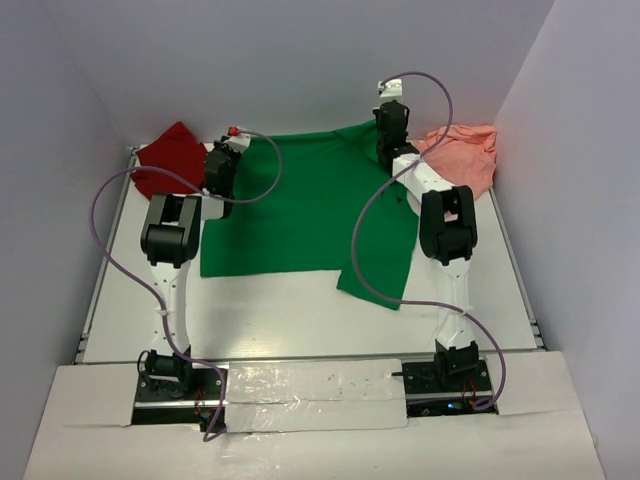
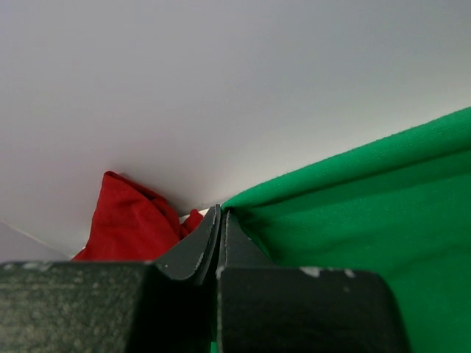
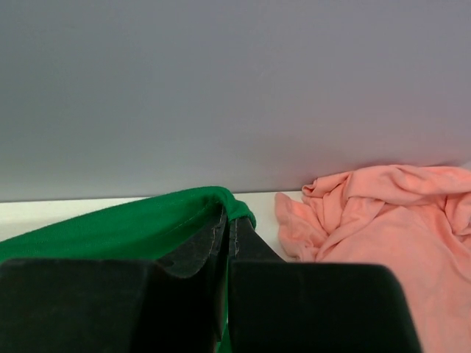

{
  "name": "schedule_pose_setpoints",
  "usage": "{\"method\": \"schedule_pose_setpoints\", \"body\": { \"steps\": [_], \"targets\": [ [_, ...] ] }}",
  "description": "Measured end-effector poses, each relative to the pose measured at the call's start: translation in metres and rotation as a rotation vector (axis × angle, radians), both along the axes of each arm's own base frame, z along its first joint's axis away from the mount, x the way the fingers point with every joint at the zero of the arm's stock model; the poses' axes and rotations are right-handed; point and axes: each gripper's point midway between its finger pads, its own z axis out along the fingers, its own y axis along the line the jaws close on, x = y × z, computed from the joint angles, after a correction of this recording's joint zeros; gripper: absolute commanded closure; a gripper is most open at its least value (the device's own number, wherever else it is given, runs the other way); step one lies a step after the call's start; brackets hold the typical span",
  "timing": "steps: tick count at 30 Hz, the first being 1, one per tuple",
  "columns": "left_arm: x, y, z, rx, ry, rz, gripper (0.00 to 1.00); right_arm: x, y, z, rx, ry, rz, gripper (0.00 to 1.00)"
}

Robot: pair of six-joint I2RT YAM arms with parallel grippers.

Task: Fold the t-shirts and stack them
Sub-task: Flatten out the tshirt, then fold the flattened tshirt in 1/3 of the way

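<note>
The bright green t-shirt point(image 1: 305, 205) lies spread across the middle of the table, with one sleeve hanging toward the front right. My left gripper point(image 1: 222, 172) is shut on its far left corner; in the left wrist view the green t-shirt point(image 2: 368, 213) runs right from the pinched fingertips point(image 2: 221, 220). My right gripper point(image 1: 388, 140) is shut on its far right corner; the green cloth point(image 3: 132, 224) wraps over the fingertips point(image 3: 228, 220). The dark red t-shirt point(image 1: 170, 158) lies crumpled at the far left point(image 2: 129, 220). The salmon pink t-shirt point(image 1: 465, 155) lies crumpled at the far right point(image 3: 383, 220).
White walls close the table in at the back and both sides. The table's metal rails point(image 1: 100, 270) run along the left and right edges. A taped white board point(image 1: 315, 395) covers the near edge between the arm bases. Purple cables point(image 1: 120, 190) loop over both arms.
</note>
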Motion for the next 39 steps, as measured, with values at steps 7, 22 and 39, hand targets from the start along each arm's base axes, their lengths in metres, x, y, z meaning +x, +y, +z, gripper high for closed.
{"method": "schedule_pose_setpoints", "body": {
  "steps": [7, 22, 39],
  "targets": [
    [-0.002, 0.006, -0.006, -0.01, 0.031, 0.003, 1.0, -0.003, 0.0, -0.014, -0.006, 0.034, 0.007, 1.0],
    [-0.026, 0.007, -0.033, -0.147, 0.392, -0.045, 1.0, -0.028, -0.001, -0.048, -0.025, 0.183, 0.028, 1.0],
    [-0.074, 0.0, -0.033, -0.179, 0.593, -0.128, 1.0, -0.071, -0.006, -0.021, -0.031, 0.26, 0.048, 1.0]
  ]
}}
